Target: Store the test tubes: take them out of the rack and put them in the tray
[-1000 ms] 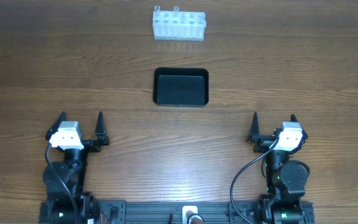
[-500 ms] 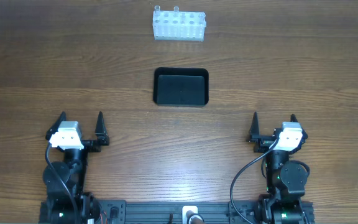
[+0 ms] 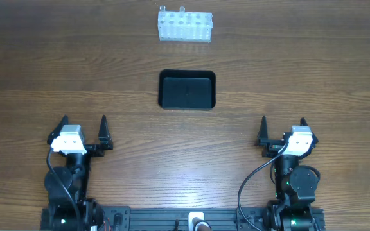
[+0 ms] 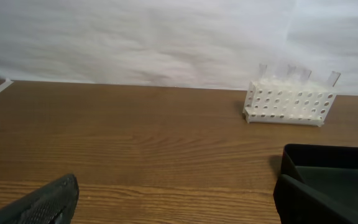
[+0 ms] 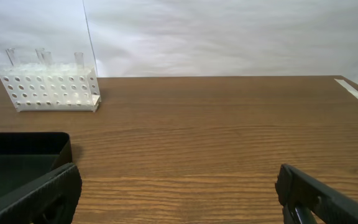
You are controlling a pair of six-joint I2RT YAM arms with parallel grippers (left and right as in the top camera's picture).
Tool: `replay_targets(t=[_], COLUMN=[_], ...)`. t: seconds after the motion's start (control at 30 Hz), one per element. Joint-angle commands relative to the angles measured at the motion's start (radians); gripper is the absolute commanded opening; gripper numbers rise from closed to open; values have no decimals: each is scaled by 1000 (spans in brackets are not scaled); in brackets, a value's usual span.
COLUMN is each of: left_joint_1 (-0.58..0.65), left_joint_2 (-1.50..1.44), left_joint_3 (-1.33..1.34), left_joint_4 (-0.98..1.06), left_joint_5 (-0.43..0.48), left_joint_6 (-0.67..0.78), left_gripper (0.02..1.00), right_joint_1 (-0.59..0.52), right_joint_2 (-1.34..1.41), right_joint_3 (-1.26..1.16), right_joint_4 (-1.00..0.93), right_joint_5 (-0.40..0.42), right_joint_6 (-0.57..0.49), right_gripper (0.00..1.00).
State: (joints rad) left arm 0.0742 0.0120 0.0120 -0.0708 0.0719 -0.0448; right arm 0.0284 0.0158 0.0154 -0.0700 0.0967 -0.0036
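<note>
A white test tube rack [image 3: 184, 27] stands at the far middle of the table, with clear test tubes [image 3: 182, 10] sticking up from it; the rack [image 4: 289, 102] also appears in the left wrist view and the rack [image 5: 50, 88] in the right wrist view. A black tray [image 3: 187, 90] lies empty just in front of the rack. My left gripper [image 3: 82, 128] rests open near the front left, far from both. My right gripper [image 3: 282, 129] rests open near the front right, nothing between its fingers.
The wooden table [image 3: 313, 70] is bare on both sides of the tray. A white wall [image 5: 229, 34] rises behind the table's far edge.
</note>
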Motion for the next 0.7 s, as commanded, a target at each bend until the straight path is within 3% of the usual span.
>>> replay_targets(t=[0.03, 0.2, 0.33, 0.5, 0.7], left_joint_1=[-20, -39, -45, -45, -100], left_joint_2=[-6, -1, 126, 502, 1011], left_joint_3=[-6, -6, 17, 233, 609], left_joint_4=[-2, 13, 238, 443, 451], left_joint_5=[-21, -21, -17, 58, 91], left_joint_6=[8, 7, -23, -23, -22], left_gripper=[1000, 1000, 998, 996, 998], right_joint_1=[-7, -7, -7, -8, -7], right_joint_2=[-7, -7, -7, -7, -7], right_joint_3=[-10, -10, -10, -10, -10], right_joint_4=[4, 4, 4, 4, 4], right_joint_5=[2, 2, 2, 2, 2], right_joint_6=[-1, -1, -1, -2, -1], right_gripper=[991, 993, 991, 993, 991])
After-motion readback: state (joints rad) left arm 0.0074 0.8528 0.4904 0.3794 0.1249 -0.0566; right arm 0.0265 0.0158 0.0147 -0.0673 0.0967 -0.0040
